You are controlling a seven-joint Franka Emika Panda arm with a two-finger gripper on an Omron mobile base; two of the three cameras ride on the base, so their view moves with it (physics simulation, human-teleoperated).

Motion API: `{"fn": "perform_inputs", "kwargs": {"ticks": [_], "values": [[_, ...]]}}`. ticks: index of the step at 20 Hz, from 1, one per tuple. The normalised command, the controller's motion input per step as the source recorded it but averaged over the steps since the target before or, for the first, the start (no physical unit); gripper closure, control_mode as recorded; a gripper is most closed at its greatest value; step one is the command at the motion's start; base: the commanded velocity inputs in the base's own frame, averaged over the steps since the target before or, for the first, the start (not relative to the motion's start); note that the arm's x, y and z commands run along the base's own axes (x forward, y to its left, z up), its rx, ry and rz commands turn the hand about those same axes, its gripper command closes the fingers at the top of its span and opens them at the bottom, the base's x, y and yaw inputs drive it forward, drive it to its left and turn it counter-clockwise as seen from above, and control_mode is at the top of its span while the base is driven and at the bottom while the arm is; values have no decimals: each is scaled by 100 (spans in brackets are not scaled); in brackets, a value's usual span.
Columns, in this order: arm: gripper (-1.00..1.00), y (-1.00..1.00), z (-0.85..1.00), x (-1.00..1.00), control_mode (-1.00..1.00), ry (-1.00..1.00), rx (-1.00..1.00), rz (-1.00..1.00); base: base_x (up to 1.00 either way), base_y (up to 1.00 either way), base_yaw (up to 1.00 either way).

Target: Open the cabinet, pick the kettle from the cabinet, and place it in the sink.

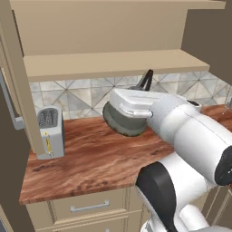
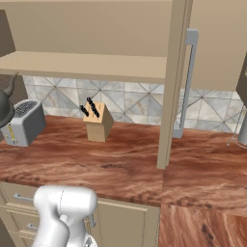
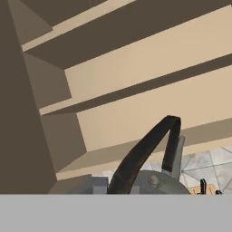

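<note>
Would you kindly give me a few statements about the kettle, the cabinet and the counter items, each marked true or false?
1. The kettle is out of the cabinet, above the counter. True.
2. The cabinet doors are closed. False: they stand open and the shelf shows.
3. A toaster stands on the counter. True.
4. The knife block lies on the cabinet shelf. False: it stands on the counter.
5. The hand is shut on the kettle's dark handle. True.
</note>
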Motion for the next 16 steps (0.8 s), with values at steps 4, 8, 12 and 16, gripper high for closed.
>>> {"fn": "perform_inputs", "kwargs": {"ticks": [4, 8, 12, 16], "values": [[100, -36, 0, -77, -100, 0, 6, 0, 0, 0, 0], [100, -33, 0, -67, -100, 0, 5, 0, 0, 0, 0], [100, -28, 0, -56, -100, 0, 4, 0, 0, 0, 0], [100, -22, 0, -48, -100, 0, 4, 0, 0, 0, 0]]}}
